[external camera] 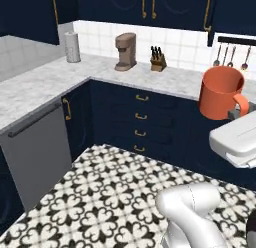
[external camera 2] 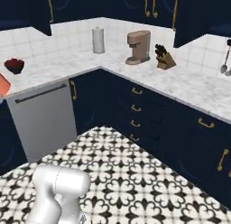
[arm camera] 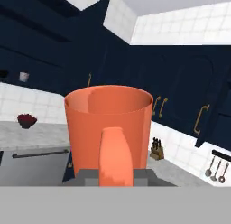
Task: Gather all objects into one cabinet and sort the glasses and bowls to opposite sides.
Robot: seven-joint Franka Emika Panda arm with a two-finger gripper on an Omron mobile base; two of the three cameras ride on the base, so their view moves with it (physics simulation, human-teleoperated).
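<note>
One orange mug (arm camera: 108, 128) in claw (arm camera: 116, 177); one red bowl (arm camera: 26, 120).

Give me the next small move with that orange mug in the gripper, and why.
Probably carry it toward the open cabinet. The gripper is shut on the orange mug by its handle, upright, above the floor, and the grey-beige mug already sits on that shelf, with the red bowl on the counter below.

The orange mug (arm camera: 108, 133) I hold looks smooth and matt, like plastic or glazed clay. The counter (external camera: 45, 84) is grey-white marble, lightly polished. At 12 o'clock, the coffee machine (external camera: 125, 51) seems brown plastic and the knife block (external camera: 158, 63) wood. The cabinet doors (external camera: 135, 122) are satin navy with brass-like handles. The floor (external camera: 115, 192) is patterned tile.
</note>
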